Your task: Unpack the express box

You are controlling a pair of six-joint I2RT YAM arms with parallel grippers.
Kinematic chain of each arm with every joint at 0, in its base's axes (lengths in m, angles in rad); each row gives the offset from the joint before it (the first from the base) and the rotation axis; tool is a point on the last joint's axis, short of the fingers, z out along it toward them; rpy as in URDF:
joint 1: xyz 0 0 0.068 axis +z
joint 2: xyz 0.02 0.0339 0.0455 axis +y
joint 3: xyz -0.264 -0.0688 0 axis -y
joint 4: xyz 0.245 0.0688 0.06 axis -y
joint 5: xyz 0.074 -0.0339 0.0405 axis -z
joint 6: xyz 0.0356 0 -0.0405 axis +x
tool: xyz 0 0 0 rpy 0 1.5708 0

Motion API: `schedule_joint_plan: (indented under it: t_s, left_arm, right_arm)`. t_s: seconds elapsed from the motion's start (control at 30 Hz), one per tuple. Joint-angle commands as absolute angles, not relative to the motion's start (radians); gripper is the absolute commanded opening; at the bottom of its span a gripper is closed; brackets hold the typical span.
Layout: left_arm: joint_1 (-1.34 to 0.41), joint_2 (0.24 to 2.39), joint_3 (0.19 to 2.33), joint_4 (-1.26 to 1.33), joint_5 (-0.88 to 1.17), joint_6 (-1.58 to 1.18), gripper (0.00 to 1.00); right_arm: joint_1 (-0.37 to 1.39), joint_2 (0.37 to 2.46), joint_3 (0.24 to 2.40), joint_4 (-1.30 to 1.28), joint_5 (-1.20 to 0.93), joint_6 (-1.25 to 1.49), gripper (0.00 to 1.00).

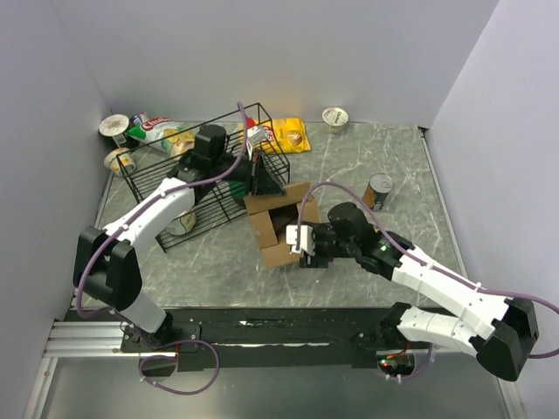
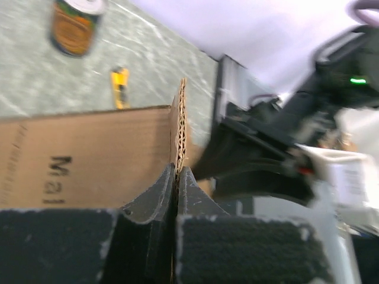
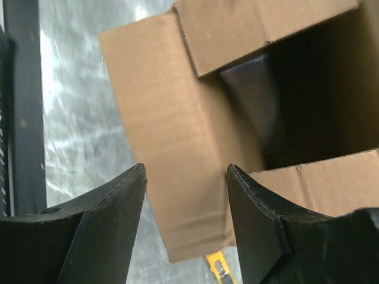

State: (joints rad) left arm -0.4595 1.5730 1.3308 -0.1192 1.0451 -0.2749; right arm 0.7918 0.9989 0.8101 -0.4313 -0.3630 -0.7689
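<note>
The express box [image 1: 278,229] is a brown cardboard carton in the middle of the table, with its top flaps open and a dark inside. My left gripper [image 1: 259,185] is at its far side. In the left wrist view this gripper [image 2: 177,170] is shut on the edge of an upright flap [image 2: 89,160] that bears a dark printed word. My right gripper [image 1: 300,237] is open at the box's right side. In the right wrist view it [image 3: 186,168] hovers over an outspread flap [image 3: 172,136], beside the dark opening [image 3: 314,89], and holds nothing.
A black wire basket [image 1: 201,166] stands behind the box, with snack packs and cups at the back left. A can [image 1: 379,190] stands to the right and a cup [image 1: 334,116] at the back. A yellow utility knife [image 3: 219,264] lies by the box, also in the left wrist view [image 2: 120,86].
</note>
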Motion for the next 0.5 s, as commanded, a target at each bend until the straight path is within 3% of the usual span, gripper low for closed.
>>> schedule_joint_plan:
  t_s: [0.0, 0.3, 0.47]
  left_arm:
    - [-0.472, 1.496, 1.263, 0.094, 1.226, -0.387, 0.07]
    - [-0.456, 1.555, 1.252, 0.153, 1.236, -0.459, 0.08]
    - [-0.46, 1.689, 1.285, 0.182, 1.279, -0.549, 0.41]
  right_arm:
    - [0.796, 0.979, 0.74, -0.384, -0.293, -0.821, 0.64]
    - [0.796, 0.945, 0.723, -0.367, -0.272, -0.75, 0.64]
    - [0.776, 0.922, 0.722, -0.388, -0.241, -0.701, 0.65]
